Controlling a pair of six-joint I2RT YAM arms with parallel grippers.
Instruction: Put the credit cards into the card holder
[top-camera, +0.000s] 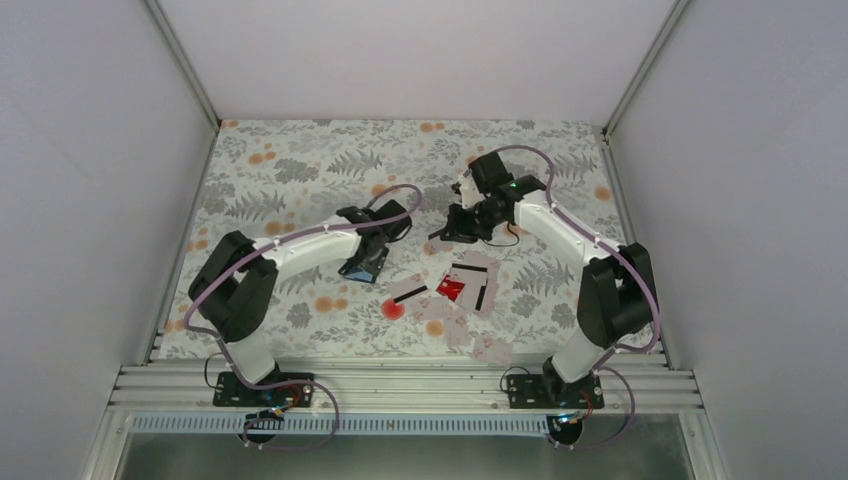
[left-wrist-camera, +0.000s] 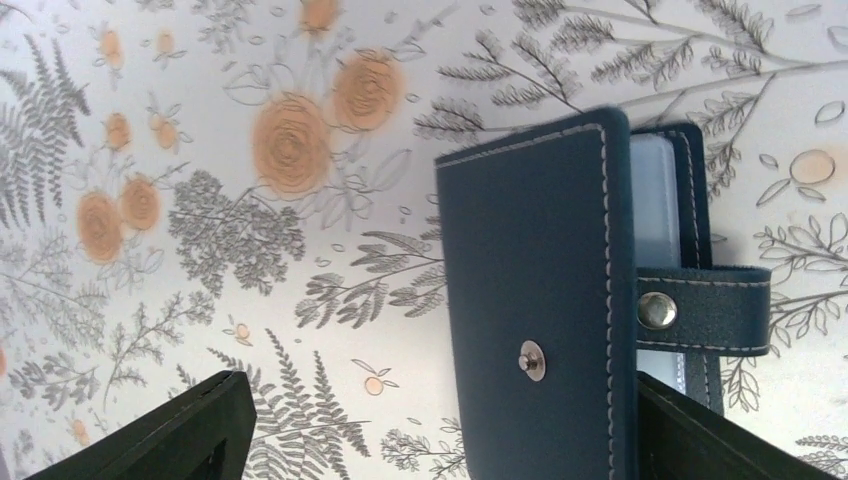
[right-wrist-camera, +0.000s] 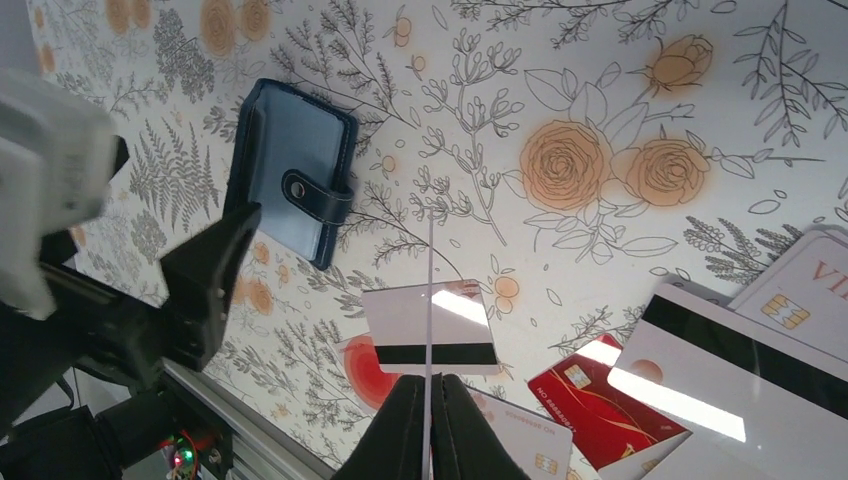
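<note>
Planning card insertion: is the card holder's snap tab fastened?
Unfastened: the snap tab lies off the card holder cover, its stud bare.

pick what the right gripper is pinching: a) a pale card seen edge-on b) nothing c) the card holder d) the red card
a: the right gripper is shut on a thin card standing edge-on to its wrist camera; the card holder and the red card lie apart from it.

Top camera looks down from behind; close wrist cameras share card holder (right-wrist-camera: 280, 160).
</note>
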